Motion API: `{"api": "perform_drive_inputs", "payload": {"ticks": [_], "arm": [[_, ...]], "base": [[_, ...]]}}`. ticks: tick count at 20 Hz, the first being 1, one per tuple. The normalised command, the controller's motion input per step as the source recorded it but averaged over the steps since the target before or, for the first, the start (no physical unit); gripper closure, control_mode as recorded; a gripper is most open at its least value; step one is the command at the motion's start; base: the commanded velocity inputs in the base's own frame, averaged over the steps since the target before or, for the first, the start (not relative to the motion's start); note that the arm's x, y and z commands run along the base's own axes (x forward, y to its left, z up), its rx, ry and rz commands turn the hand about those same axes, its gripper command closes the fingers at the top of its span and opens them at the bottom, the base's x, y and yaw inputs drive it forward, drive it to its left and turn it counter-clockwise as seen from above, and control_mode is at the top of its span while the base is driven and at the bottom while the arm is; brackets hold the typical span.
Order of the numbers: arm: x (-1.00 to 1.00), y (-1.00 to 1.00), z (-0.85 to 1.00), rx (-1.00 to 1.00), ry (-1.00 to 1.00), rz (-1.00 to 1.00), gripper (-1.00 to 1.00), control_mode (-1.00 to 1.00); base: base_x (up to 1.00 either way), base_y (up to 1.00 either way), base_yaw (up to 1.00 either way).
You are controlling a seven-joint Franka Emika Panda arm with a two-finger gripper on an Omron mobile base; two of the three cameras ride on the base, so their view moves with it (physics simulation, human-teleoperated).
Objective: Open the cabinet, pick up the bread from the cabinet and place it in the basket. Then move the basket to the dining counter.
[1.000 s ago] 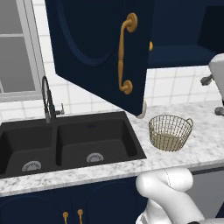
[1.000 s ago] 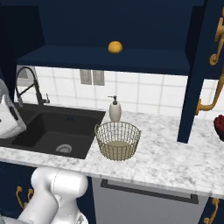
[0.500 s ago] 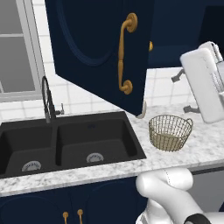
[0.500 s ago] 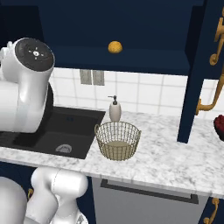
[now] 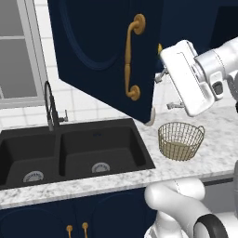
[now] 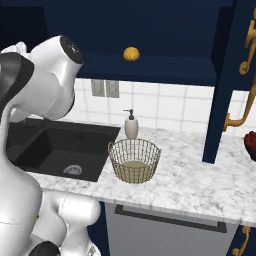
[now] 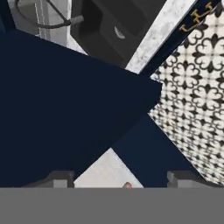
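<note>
White arm (image 5: 204,79) raised, beside open cabinet (image 5: 102,51)

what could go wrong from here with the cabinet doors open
The cabinet door hangs wide beside the arm, so a swing toward the shelf may clip it. The bread is small and round and might roll away from the claw. A sloppy descent may knock the basket or soap dispenser.

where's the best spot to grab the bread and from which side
Grip the bread across its rounded middle, coming in level from the open front of the cabinet. It sits alone on the shelf with cabinet above it, so a straight top-down reach looks blocked, and the small lump should fit between the fingers.
</note>
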Motion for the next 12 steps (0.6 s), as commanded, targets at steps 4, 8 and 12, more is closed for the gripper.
{"api": "perform_drive_inputs", "payload": {"ticks": [4, 8, 12], "arm": [[0.39, 0.40, -0.03, 0.23, 0.22, 0.18, -1.00, -1.00], [-0.04, 0.74, -0.31, 0.18, 0.11, 0.18, -1.00, -1.00], [-0.23, 0.98, -0.47, 0.09, 0.01, 0.13, -1.00, -1.00]], "base": [[0.00, 0.00, 0.00], [0.00, 0.00, 0.00], [0.00, 0.00, 0.00]]}}
